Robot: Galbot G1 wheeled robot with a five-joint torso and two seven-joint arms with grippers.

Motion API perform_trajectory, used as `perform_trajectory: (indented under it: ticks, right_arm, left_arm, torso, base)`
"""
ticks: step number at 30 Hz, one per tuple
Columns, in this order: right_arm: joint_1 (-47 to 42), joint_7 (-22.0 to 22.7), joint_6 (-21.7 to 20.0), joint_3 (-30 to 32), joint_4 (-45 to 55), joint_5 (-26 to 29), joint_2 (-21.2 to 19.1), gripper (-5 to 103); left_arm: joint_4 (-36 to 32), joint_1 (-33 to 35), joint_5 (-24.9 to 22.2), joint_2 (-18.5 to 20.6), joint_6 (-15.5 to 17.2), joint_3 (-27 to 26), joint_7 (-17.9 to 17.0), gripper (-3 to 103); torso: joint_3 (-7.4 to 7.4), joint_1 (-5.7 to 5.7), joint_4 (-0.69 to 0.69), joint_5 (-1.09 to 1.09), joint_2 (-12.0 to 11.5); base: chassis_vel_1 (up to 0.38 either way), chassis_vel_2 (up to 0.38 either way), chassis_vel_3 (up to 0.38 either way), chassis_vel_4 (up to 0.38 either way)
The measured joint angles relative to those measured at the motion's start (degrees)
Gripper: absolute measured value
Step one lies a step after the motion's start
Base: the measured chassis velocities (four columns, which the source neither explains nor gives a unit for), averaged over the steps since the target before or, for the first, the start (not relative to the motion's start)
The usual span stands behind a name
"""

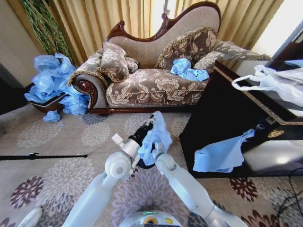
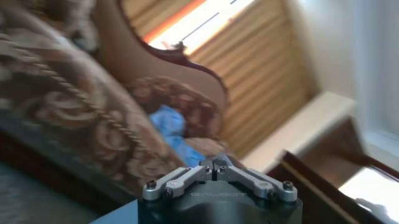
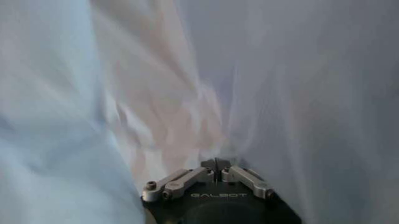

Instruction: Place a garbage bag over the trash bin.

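Holding the garbage bag (image 1: 154, 137) up over the carpet (image 1: 61, 142) before the sofa (image 1: 156, 80): left tool (image 2: 214, 171) closed, pinching its edge; right tool (image 3: 215, 163) closed on film. Trash bin mostly hidden beneath.

place: home living room | signs: ornate sofa (image 1: 156, 71), gold curtains (image 1: 94, 19), floral carpet (image 1: 57, 142)
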Motion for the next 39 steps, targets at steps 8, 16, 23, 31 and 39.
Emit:
perform_trajectory:
  ticks: [8, 16, 23, 31, 39]
  right_arm:
    - [4.33, 0.88, -0.62, -2.55, -5.02, 2.13, 0.61, 0]
    - [7.18, 1.17, -1.41, -3.84, -8.35, 3.51, 1.23, 0]
    - [8.75, 2.23, -3.95, -5.1, -10.72, 5.14, 2.0, 0]
    - [9.16, 8.17, -8.66, -4.29, -12.83, 13.0, 2.79, 0]
    - [8.94, 10.86, -10.91, -4.07, -12.84, 17.49, 3.5, 0]
  left_arm:
    - [7.76, -3.4, -1.01, -3.61, -2.64, -1.67, -7.54, 0]
    - [13.77, -6.56, -0.31, -6.47, -4.21, -2.01, -12.61, 0]
    - [18.47, -7.48, 1.43, -7.48, -4.98, -2.83, -13.39, 0]
    - [19.06, -6.82, 1.65, -7.56, -3.41, -2.64, -14.4, 0]
    - [18.93, -5.3, 2.89, -6.44, 0.82, -4.9, -19.74, 0]
  torso:
    - [0.0, 0.0, -0.01, 0.0, 0.0]
    - [0.0, 0.01, -0.03, 0.0, 0.0]
    - [0.01, 0.01, 0.02, 0.0, 0.0]
    - [0.0, 0.0, -0.01, 0.0, 0.0]
    - [0.0, 0.0, -0.01, 0.0, 0.0]
  base:
    - [0.0, 0.0, 0.0, 0.0]
    - [0.0, 0.0, 0.0, 0.0]
    - [0.0, 0.0, 0.0, 0.0]
    - [0.0, 0.0, 0.0, 0.0]
    - [0.0, 0.0, 0.0, 0.0]
